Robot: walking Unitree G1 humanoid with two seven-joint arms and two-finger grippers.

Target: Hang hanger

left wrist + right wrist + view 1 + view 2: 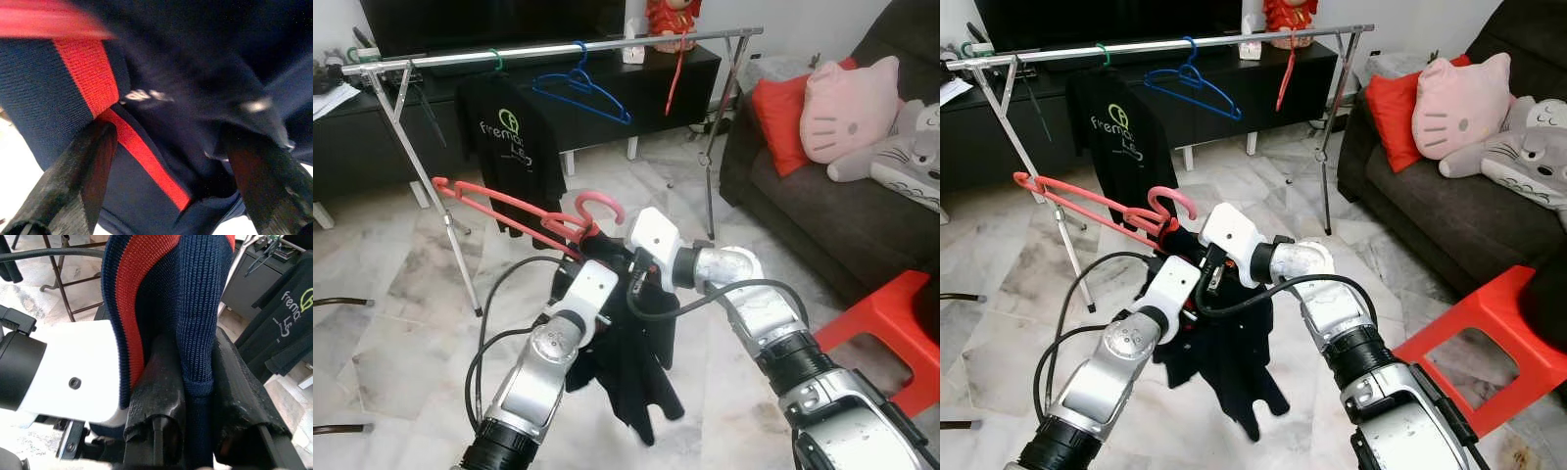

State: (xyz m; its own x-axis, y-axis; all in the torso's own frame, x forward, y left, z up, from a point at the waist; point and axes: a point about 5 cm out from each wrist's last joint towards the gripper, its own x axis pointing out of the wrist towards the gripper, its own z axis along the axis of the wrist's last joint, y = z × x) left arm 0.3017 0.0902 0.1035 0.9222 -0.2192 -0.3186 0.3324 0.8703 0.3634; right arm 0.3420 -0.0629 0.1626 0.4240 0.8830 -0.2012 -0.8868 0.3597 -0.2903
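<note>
A pink-red hanger (504,208) is held up in front of me, its hook (599,204) near my two wrists. A dark navy knit garment (636,367) with a red stripe (88,73) droops from it. My right gripper (198,401) is shut on a fold of that garment, just under the hook. My left gripper (166,161) is open, its fingers (83,171) spread wide against the cloth. Behind stands a silver clothes rail (558,47) carrying a black T-shirt (509,137), a blue hanger (582,90) and a red hanger (675,73).
A dark sofa (822,211) with a red cushion (783,108) and plush pillows stands at the right. A red stool (891,313) sits close to my right arm. A black TV cabinet (617,98) runs behind the rail. The floor (401,323) is marble.
</note>
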